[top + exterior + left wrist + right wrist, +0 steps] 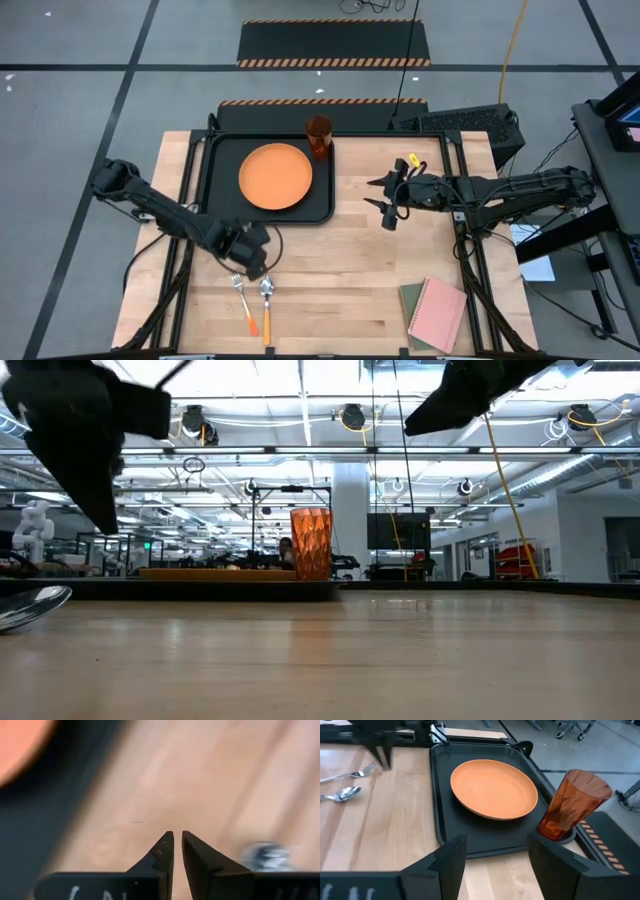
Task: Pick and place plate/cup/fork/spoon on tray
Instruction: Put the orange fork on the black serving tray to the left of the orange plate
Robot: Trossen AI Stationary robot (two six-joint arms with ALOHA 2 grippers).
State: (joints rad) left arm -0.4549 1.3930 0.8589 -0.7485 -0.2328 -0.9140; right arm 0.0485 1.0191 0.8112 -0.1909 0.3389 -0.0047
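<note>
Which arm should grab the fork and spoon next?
Left. Its tool hangs right above the fork and spoon near the table's front edge. The right tool sits open beside the tray, farther from both.

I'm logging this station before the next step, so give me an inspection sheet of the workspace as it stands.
Surface: wooden table, bare in the middle.
Job's things: plate and cup on the tray; fork and spoon on the table near the front edge.
Clutter: pink notebook on a green one at the front right corner.
Claws: left claw nearly shut, empty, just above the fork and spoon; right claw open, empty, right of the tray.
Cables: yellow cable on the floor behind.
Surroundings: striped black mat behind the table.
</note>
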